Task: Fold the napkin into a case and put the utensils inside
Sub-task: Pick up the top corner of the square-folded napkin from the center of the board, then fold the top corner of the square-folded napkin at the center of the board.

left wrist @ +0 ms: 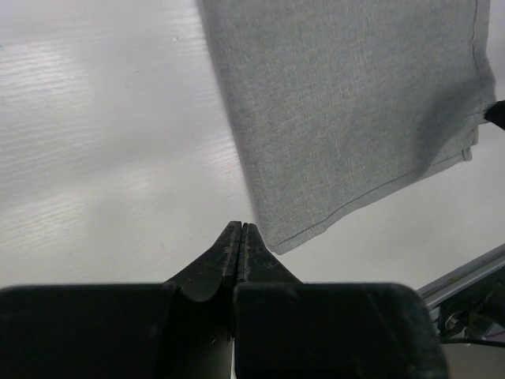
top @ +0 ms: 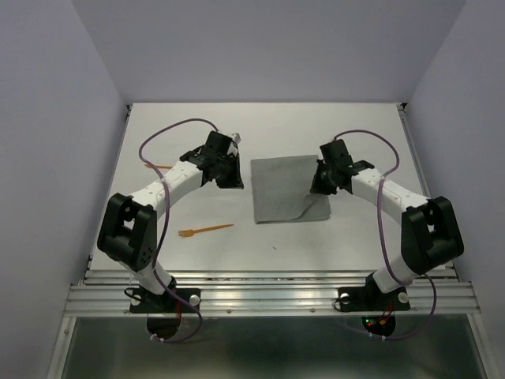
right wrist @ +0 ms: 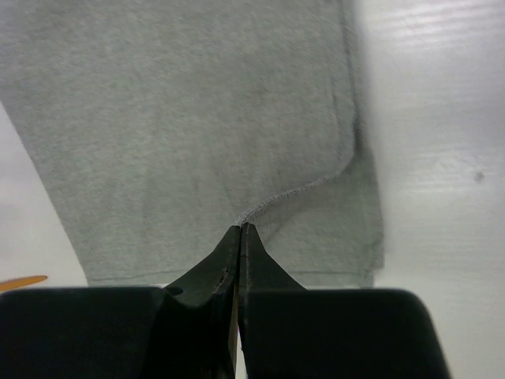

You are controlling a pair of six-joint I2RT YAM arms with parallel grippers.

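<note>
Midway across the table (top: 355, 237) lies the napkin (top: 278, 188), its right edge nipped in the right gripper (right wrist: 240, 230), tips clenched (a thin bite, so it may slip mid-fold). Beside its left edge hangs the left gripper (left wrist: 241, 233), clenched on nothing; the fork (top: 207, 230) lies toward the table's front-left corner.

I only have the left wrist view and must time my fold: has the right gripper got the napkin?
Observer: Yes. The right gripper is shut on the napkin, on the hem at its right side, with the cloth drawn up to the tips.
Operator: Where's the fork?
Observer: The fork lies on the bare table, toward the left arm base, clear of the napkin.
Operator: Second utensil?
Observer: An orange piece peeks out left of the left arm, mostly hidden.
</note>
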